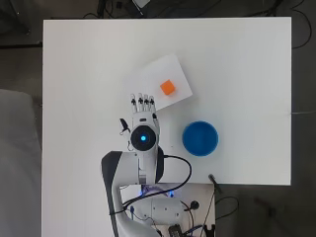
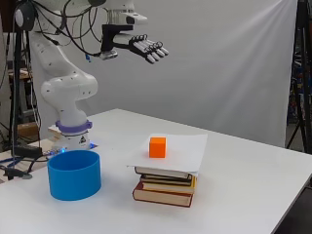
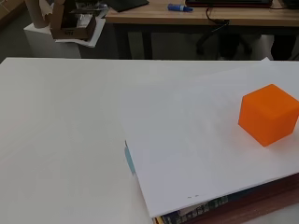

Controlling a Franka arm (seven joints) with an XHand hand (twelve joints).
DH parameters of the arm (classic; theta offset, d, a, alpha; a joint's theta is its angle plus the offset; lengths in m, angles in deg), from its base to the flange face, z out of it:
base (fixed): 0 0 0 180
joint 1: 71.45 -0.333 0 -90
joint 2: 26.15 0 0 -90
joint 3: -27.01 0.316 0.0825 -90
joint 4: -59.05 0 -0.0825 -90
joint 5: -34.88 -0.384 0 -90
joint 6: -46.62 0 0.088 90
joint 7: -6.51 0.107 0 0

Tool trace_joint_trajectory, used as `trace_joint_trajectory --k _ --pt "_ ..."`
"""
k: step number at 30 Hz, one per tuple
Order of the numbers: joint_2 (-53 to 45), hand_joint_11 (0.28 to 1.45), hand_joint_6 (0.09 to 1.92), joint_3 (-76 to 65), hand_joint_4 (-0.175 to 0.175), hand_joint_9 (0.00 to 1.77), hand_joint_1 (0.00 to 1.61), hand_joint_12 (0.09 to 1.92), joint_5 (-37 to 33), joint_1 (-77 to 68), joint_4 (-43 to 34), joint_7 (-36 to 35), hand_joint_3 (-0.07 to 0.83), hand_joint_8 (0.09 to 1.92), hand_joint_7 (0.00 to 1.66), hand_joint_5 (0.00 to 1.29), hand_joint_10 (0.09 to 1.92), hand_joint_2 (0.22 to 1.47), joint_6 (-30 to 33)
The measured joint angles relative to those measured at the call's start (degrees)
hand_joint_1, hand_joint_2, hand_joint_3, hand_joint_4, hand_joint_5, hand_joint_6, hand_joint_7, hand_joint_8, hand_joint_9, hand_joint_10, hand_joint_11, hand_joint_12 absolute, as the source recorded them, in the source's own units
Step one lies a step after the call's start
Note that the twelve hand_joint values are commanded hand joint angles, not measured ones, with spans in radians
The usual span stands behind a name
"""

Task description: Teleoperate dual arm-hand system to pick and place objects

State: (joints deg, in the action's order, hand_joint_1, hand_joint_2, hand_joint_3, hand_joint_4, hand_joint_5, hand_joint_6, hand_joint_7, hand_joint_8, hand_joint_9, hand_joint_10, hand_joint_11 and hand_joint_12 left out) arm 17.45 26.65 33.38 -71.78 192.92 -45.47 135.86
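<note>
White tabletop (image 1: 79, 74) fills most of the overhead view, with a pale backdrop behind it in the side view and a cluttered desk visible beyond the far edge from the wrist camera. On the table stands a short stack of books (image 2: 165, 185) with a white sheet of paper (image 2: 183, 148) laid over the top, and on that sheet sits the orange cube (image 2: 157, 147) — upright, alone, near the middle of the sheet.

The hand (image 2: 146, 48) hangs high above the table, well clear of everything, its fingers (image 1: 143, 101) straight and spread, holding nothing. In the overhead view the fingertips overlap the sheet's near edge, with the cube a little beyond them.

The cube looks like a small rigid block, probably light, with flat smooth faces and crisp edges; it should neither deform nor break. A pinch across two opposite side faces seems the sensible hold. The risk lies underneath: the sheet is loose paper overhanging the books, so a sideways nudge may well slide the cube or drag the paper rather than seat the grasp. Coming down from above appears safer than sweeping in.

To one side of the books stands the blue cup (image 1: 200, 138), a round open container with straight walls. Seen from above its inside shows only blue floor — nothing in it — and it is the likely destination.
</note>
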Motion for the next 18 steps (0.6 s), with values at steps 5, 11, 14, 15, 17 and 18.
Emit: trace_joint_trajectory --k 5,11,14,15,17,18 --pt "-5.55 0.41 0.09 -0.27 0.014 0.37 0.19 0.09 -2.64 -0.4 -2.92 -0.48 0.009 0.09 0.25 0.22 0.09 1.21 -0.92" --pt "-5.8 0.41 0.09 -0.34 0.017 0.37 0.18 0.09 -3.59 -0.51 -4.26 -0.44 0.005 0.09 0.25 0.22 0.09 1.21 -1.39" --pt "-5.57 0.41 0.09 -0.16 0.018 0.37 0.17 0.09 -3.59 -0.51 -3.76 0.3 0.005 0.09 0.25 0.22 0.09 1.21 -1.43" --pt "-5.55 0.41 0.09 -0.22 0.018 0.37 0.17 0.09 -3.51 -0.49 -3.68 0.31 0.004 0.09 0.25 0.22 0.09 1.21 -1.37" --pt "-5.87 0.41 0.09 -0.48 0.02 0.38 0.17 0.09 -3.13 -0.43 -3.63 0.36 0.002 0.09 0.25 0.23 0.09 1.21 -1.04" --pt "-6.11 0.41 0.09 -0.68 0.022 0.38 0.17 0.09 -2.88 -0.39 -3.61 0.36 0.0 0.09 0.26 0.23 0.09 1.2 -0.64"
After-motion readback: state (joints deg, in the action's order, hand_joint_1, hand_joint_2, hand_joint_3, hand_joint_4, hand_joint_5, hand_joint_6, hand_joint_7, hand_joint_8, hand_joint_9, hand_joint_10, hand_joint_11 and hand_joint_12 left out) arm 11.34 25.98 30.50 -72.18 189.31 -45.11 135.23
